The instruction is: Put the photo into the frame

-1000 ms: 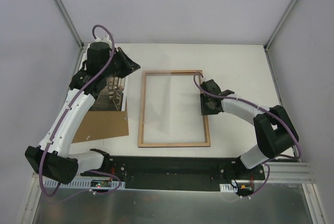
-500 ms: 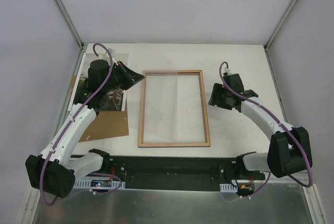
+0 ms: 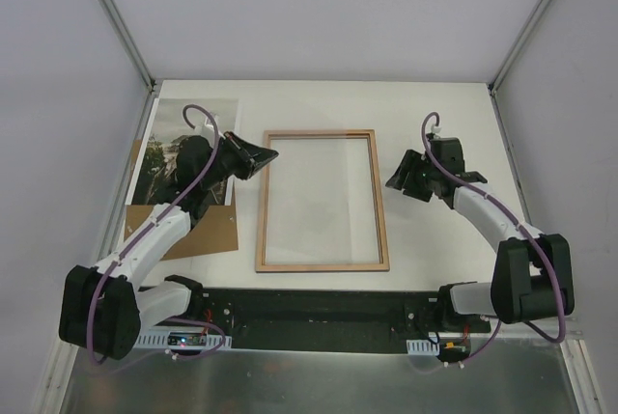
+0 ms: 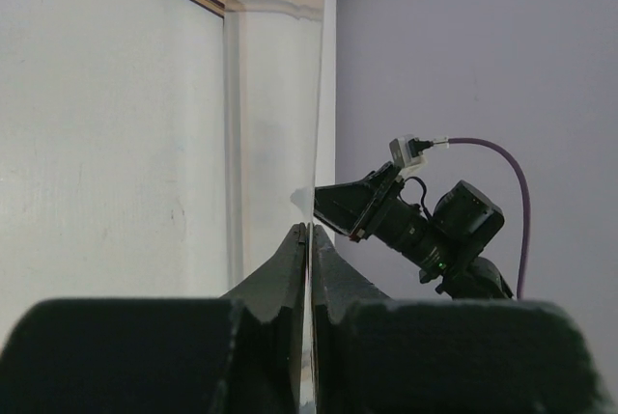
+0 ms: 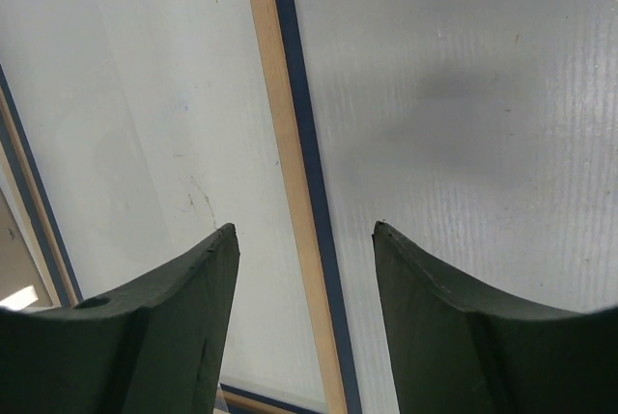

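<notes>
left claw [image 3: 270, 155] pressed together at the upper left corner of the frame [image 3: 323, 265], right claw [image 3: 399, 180] spread and empty just outside its right rail, the photo [image 3: 179, 139] lying left of the frame, partly beneath the left arm [image 3: 145, 238], which could drag or crease it; no writing legible.

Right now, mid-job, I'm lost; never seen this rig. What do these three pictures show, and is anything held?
Two robot arms sit at the table's near edge. The wide picture looks down from above; the other two come from wrist cameras, the dark shapes below being each claw's fingers. On the table: the frame, wood side up, the photo at far left, a brown board partly under it. The left claw is shut on a thin clear sheet, seen edge-on. The right claw is open, empty, beside the frame's right rail.
</notes>
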`<action>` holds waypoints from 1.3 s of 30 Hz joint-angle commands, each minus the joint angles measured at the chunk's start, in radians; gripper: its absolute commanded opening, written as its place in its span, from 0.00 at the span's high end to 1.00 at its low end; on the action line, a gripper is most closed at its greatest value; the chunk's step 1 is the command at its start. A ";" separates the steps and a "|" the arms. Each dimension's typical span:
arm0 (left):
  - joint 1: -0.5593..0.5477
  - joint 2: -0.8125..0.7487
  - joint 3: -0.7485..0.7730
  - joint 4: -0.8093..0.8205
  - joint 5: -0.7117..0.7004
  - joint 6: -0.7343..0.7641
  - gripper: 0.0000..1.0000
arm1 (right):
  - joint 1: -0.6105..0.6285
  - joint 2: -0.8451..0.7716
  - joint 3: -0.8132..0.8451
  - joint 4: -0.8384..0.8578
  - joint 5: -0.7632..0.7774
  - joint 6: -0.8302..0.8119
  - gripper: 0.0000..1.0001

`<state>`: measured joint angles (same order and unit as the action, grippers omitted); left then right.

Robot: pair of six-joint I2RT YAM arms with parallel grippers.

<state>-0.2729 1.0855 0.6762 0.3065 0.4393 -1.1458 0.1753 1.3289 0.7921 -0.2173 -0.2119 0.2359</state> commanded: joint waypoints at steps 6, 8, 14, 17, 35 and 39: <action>0.006 0.097 -0.061 0.356 0.041 -0.115 1.00 | -0.030 0.061 0.010 0.095 -0.080 0.028 0.41; 0.006 0.109 -0.075 0.373 0.041 -0.118 1.00 | -0.028 0.064 0.001 0.116 -0.083 0.037 0.41; 0.006 0.129 -0.136 0.466 0.026 -0.146 1.00 | -0.027 0.075 -0.004 0.141 -0.090 0.053 0.41; 0.006 0.146 -0.162 0.519 0.029 -0.147 1.00 | -0.030 0.087 -0.005 0.139 -0.092 0.042 0.41; -0.002 0.370 -0.230 0.844 0.062 -0.253 1.00 | -0.048 0.081 -0.021 0.162 -0.038 0.034 0.42; -0.003 0.431 -0.228 0.917 0.053 -0.285 1.00 | -0.040 0.116 -0.024 0.185 -0.066 0.051 0.42</action>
<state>-0.2737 1.4757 0.4442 1.0405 0.4717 -1.3792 0.1322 1.4235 0.7727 -0.0792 -0.2634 0.2760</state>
